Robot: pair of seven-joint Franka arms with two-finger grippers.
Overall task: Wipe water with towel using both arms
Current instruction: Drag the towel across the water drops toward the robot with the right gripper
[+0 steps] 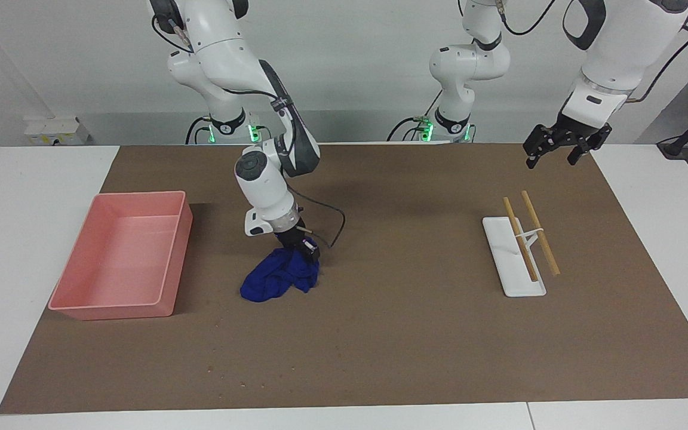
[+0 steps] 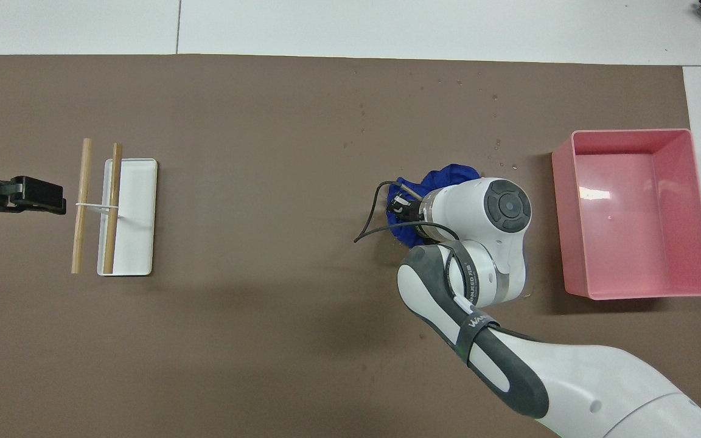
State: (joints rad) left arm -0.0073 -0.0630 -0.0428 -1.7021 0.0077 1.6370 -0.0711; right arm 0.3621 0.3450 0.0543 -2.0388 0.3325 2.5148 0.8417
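The blue towel (image 1: pixel 275 279) lies crumpled on the brown mat beside the pink tray (image 1: pixel 141 194), toward the right arm's end. In the overhead view the towel (image 2: pixel 448 174) is partly hidden under the right wrist. My right gripper (image 1: pixel 308 248) is down on the towel's edge and shut on it; it also shows in the overhead view (image 2: pixel 400 208). Small water drops (image 2: pixel 496 145) dot the mat farther from the robots than the towel. My left gripper (image 1: pixel 558 149) is open and empty, raised over the mat's edge at the left arm's end, and moves slowly.
A white flat stand (image 1: pixel 502 263) with two wooden sticks lies on the mat toward the left arm's end, also seen in the overhead view (image 2: pixel 137 207). The pink tray (image 2: pixel 630 132) is empty. The brown mat (image 1: pixel 404 334) covers most of the table.
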